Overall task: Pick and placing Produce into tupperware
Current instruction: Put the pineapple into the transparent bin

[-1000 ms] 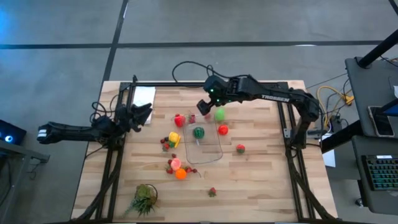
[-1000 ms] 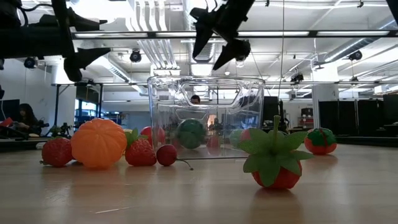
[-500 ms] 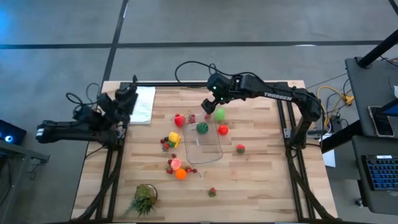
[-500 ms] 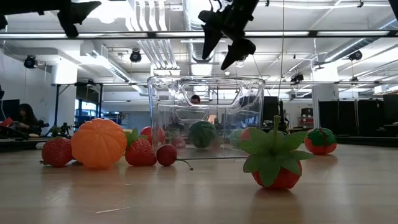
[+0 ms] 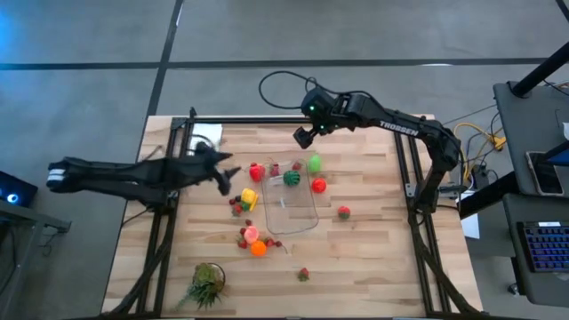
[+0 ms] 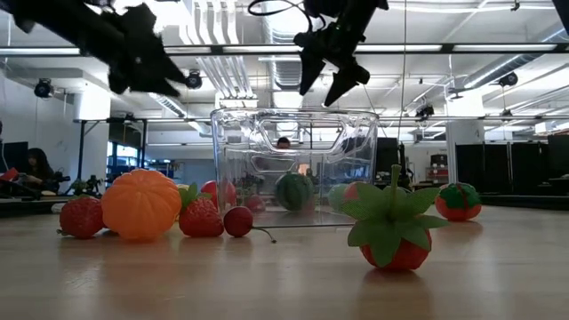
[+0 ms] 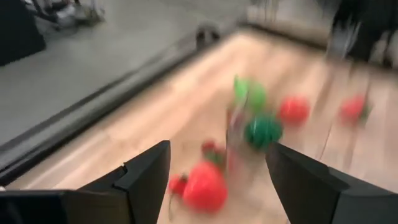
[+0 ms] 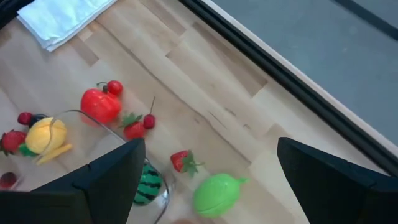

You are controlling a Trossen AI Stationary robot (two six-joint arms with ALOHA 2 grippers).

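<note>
Watermelon [image 5: 292, 178] rolled to tupperware [image 5: 305, 216] far end, below right fingers [image 5: 303, 136], released; left fingers [image 5: 224, 172] parted, empty

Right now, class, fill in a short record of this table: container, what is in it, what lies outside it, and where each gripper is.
container: clear tupperware, upright, mid-table
inside: one dark green striped melon
outside, close by: light green fruit, red tomato, yellow pepper, orange fruit
left gripper: open, empty, above the table beside the produce
right gripper: open, empty, raised near the table's far edge
other: leafy tuft at the near edge
</note>
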